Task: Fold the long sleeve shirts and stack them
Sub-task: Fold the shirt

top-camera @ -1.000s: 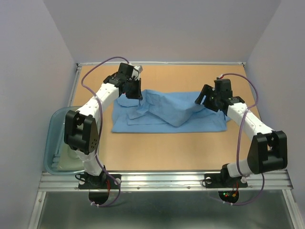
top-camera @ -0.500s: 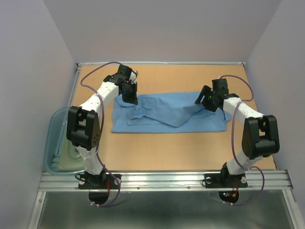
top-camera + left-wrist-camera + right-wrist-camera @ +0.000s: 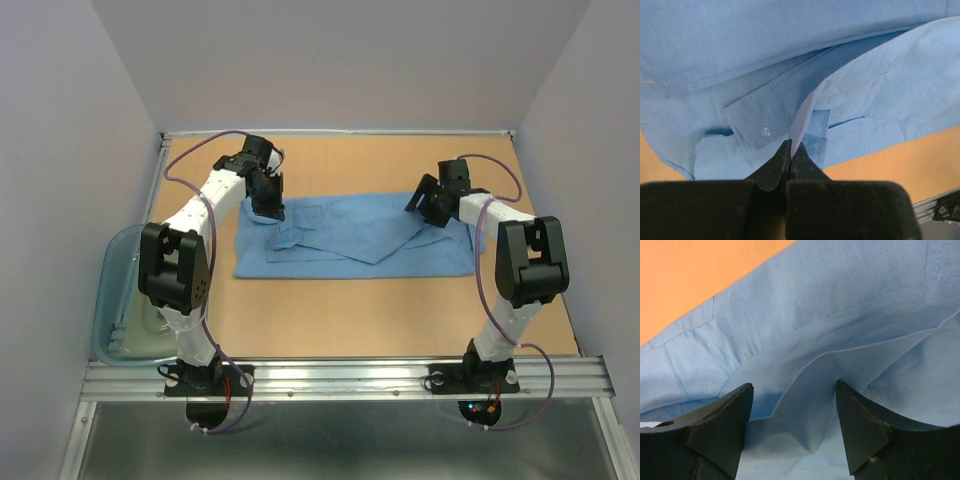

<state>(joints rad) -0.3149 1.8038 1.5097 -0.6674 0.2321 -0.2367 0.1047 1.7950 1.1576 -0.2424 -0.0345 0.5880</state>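
Fold step in hand: left tool (image 3: 791,150) is clamped on a shirt (image 3: 350,240) edge. Right tool (image 3: 792,395) stands wide, empty, over the cloth. Next move likely: close it on fabric.

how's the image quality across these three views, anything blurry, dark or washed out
Top external view: even, soft light, sharp throughout, no glare on the shirt. Left wrist view: the button is crisp, while the left end effector close to the lens is dark and slightly soft. Right wrist view: shirt weave sharp, right end effector nearly black, table a saturated orange.
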